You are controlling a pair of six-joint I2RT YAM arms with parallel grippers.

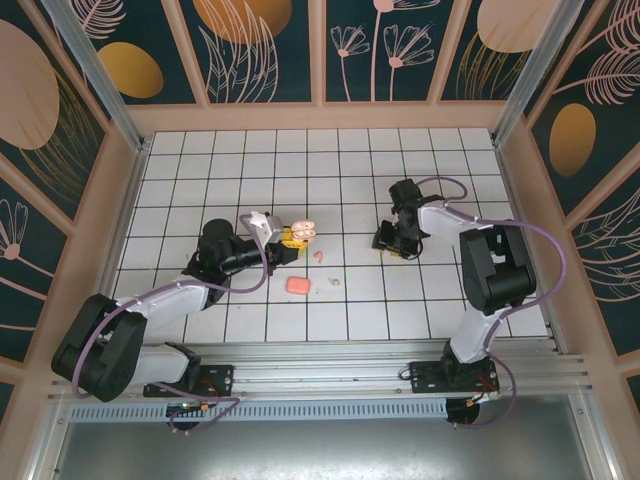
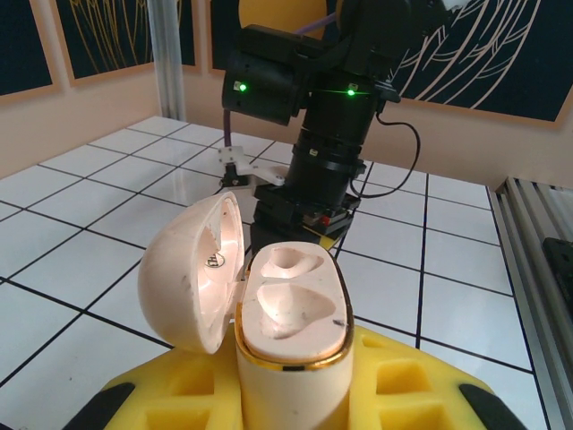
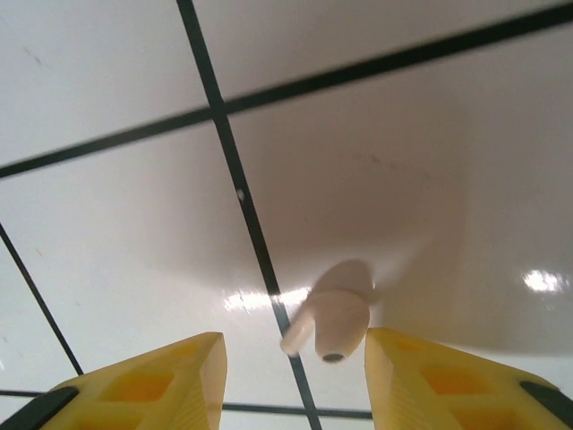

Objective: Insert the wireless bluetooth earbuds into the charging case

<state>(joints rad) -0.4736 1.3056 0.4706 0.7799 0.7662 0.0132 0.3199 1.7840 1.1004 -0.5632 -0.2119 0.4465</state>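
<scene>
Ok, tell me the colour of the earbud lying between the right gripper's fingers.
The earbud is whitish-beige; the right wrist view shows it best.

Overhead rear view of table [image 1: 350,160]; wrist views low, close.

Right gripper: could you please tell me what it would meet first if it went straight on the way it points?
Most likely the whitish-beige earbud, lying on the tiled table just ahead, between the right gripper's open jaws; how far ahead is hard to judge.
</scene>
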